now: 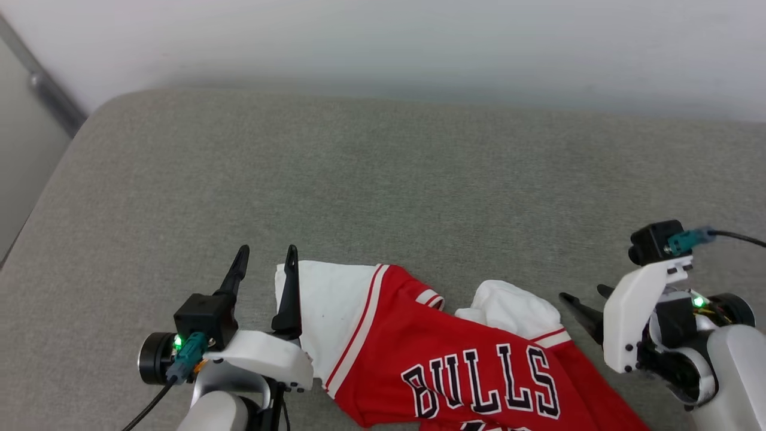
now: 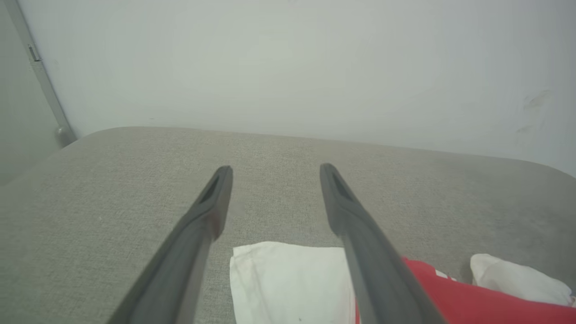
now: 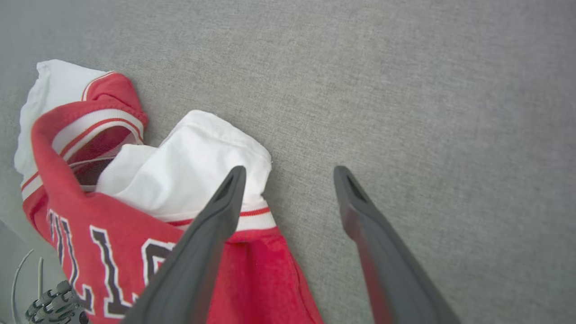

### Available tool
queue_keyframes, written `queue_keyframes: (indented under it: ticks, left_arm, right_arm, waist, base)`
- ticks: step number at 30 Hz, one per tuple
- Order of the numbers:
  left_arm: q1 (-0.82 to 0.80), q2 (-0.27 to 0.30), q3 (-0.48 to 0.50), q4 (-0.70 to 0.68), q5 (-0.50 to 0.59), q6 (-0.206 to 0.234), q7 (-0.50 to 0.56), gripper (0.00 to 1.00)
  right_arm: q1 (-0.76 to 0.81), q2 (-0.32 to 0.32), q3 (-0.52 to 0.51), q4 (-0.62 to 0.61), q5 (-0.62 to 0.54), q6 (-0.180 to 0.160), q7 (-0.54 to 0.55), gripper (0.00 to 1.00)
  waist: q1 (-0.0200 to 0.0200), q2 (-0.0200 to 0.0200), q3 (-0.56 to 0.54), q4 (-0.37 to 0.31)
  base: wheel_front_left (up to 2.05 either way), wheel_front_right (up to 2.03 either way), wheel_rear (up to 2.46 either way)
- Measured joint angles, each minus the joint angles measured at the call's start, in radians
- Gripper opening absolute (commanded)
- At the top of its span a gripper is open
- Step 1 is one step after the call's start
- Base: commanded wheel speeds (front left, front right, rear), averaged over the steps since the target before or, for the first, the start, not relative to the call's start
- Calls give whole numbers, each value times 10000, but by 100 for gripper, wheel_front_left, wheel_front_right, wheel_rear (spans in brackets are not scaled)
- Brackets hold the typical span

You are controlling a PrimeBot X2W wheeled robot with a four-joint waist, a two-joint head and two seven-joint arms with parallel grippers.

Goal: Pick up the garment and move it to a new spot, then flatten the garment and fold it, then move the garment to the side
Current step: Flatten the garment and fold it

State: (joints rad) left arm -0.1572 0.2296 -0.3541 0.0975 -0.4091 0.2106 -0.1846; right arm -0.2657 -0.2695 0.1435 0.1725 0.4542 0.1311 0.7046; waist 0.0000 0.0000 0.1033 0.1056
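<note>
The garment [image 1: 419, 353] is a red jersey with white sleeves and black BULLS lettering, lying crumpled at the near edge of the grey cushion [image 1: 383, 179]. My left gripper [image 1: 266, 257] stands open just left of the garment's left white sleeve [image 2: 288, 279], one finger over the sleeve's edge. To the right of the bunched white sleeve [image 3: 198, 166], my right gripper [image 1: 586, 293] is open, nothing between its fingers. In the right wrist view the right gripper [image 3: 290, 173] hovers over bare cushion beside the garment [image 3: 112, 234].
A pale wall [image 1: 419, 42] rises behind the cushion. A grey strip with a metal fitting [image 1: 45, 90] runs down the wall at far left. The cushion's rounded left edge [image 1: 36, 197] drops off toward the floor.
</note>
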Motion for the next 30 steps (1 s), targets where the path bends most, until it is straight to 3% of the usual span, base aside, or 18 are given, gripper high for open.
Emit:
queue_keyframes:
  ticks: [5,14,15,16,17,24,30]
  left_arm:
    - [-431,-211,-77,148,13,-81,-224,100]
    - [-778,-426,-153,648,33,-184,-462,100]
    - [-790,-431,-169,723,17,-188,-466,100]
    - [-792,-431,-173,792,15,-211,-477,100]
    - [-794,-433,-169,828,13,-217,-481,100]
    - [-733,-341,-79,966,-17,-115,-518,100]
    - [-398,-150,-25,932,-81,-4,-437,100]
  right_arm:
    - [-1007,-395,984,487,263,0,1214,100]
    - [-1985,-802,2186,1929,920,2,1797,100]
    - [-2024,-802,2230,2027,1020,0,1770,46]
    - [-2041,-825,2309,2100,1045,2,1695,18]
    - [-2041,-823,2353,2161,1135,-2,1590,0]
    - [-2220,-940,2694,1864,1070,2,42,0]
    - [-2338,-1053,1281,1448,259,4,-1244,0]
  waist:
    - [1,0,573,494]
    - [0,0,1308,1019]
    - [1,0,1307,1038]
    - [0,0,1272,1050]
    - [0,0,1234,1056]
    - [0,0,867,871]
    - [0,0,438,452]
  base:
    - [0,0,0]
    - [0,0,0]
    - [0,0,0]
    - [0,0,0]
    - [0,0,0]
    - [0,0,0]
    - [0,0,0]
